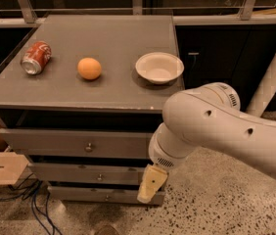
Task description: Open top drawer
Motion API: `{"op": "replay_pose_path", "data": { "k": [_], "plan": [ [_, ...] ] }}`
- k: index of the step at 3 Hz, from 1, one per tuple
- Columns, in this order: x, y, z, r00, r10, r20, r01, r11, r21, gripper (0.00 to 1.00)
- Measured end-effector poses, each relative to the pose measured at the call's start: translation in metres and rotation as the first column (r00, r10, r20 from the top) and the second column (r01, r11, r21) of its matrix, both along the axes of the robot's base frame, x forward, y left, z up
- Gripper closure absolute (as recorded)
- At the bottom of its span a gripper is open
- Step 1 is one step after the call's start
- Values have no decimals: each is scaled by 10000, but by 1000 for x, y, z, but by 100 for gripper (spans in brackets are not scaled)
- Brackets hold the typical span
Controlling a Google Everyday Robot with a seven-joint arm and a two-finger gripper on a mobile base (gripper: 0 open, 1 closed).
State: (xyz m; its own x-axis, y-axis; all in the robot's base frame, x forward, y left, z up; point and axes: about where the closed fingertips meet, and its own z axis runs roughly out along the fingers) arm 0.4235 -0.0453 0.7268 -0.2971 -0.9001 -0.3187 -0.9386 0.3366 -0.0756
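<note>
Camera view: top drawer [55,142] rigid, probably slides easily; take small, likely slippery knob [88,147] at centre. Tool [151,184] low right of knob, opening: cannot tell.

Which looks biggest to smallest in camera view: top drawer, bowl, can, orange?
1. top drawer
2. bowl
3. can
4. orange
Gripper hangs low by the lower drawers' right end.

The arm [216,126] runs off the right edge and covers the right end of the top drawer [55,142]. The gripper [151,184], low beneath it, hides the right end of the middle drawer [69,173] and part of the bottom drawer [89,194]. The top drawer's inside seems lost in shadow.
</note>
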Motion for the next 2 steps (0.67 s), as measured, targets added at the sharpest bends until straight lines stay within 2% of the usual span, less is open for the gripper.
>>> {"op": "replay_pose_path", "data": {
  "k": [1,2],
  "plan": [
    [0,2,-1,10000,-33,24,33,10000,21,0],
    [4,21,-11,9985,-455,313,446,9986,288,0]
  ]
}}
